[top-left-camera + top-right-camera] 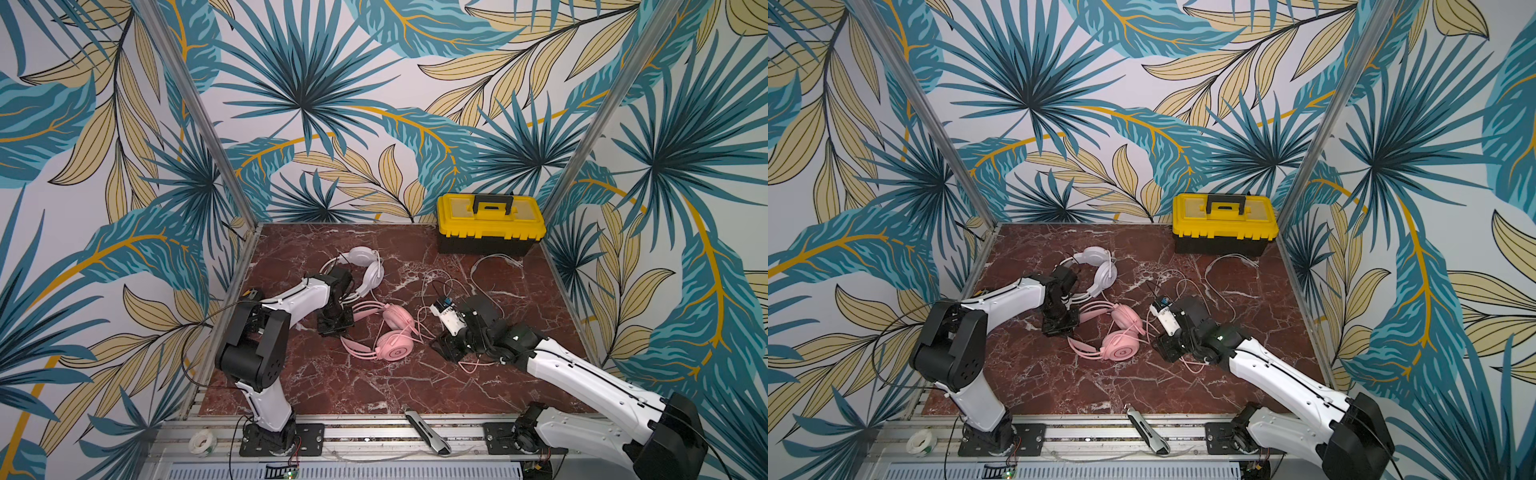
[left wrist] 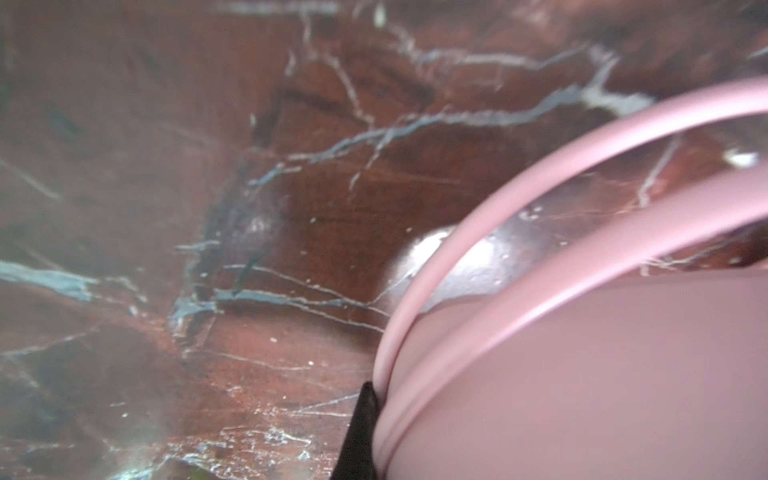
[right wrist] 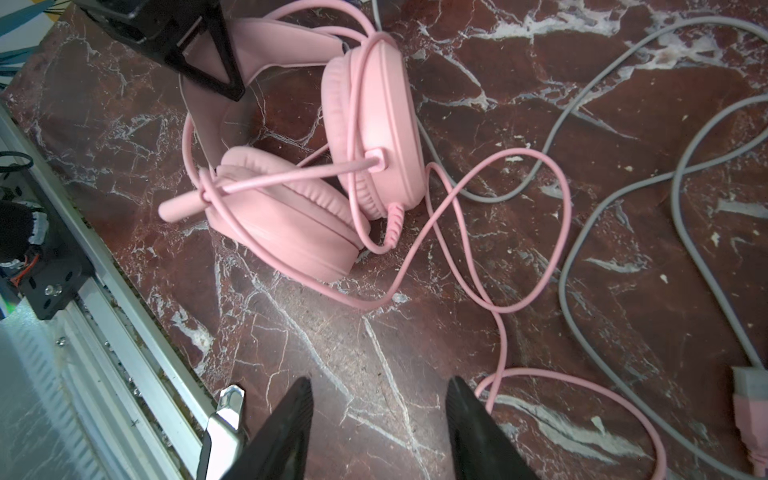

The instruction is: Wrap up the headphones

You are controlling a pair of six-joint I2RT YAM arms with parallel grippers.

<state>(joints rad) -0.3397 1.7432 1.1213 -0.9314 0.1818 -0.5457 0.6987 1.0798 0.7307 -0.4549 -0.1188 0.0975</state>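
Observation:
The pink headphones (image 1: 395,341) (image 1: 1121,341) lie mid-table with their ear cups (image 3: 368,124) folded together and the boom mic across them. My left gripper (image 1: 341,323) (image 2: 374,401) is shut on their pink headband (image 2: 582,365); only one black finger (image 2: 359,436) shows in the left wrist view. The pink cable (image 3: 498,307) runs off in loose loops on the table. Just beside a loop of it, my right gripper (image 3: 380,384) (image 1: 442,347) hovers open and holds nothing. The white headphones (image 1: 368,266) (image 1: 1100,266) lie behind the left arm, and their grey cable (image 3: 582,108) trails off to the right.
A yellow toolbox (image 1: 490,224) stands at the back right corner. A utility knife (image 1: 428,432) (image 3: 224,424) lies on the front rail, well clear of the right gripper's fingers. A roll of tape (image 1: 201,442) sits at the front left. Patterned walls enclose the marble table (image 1: 332,382).

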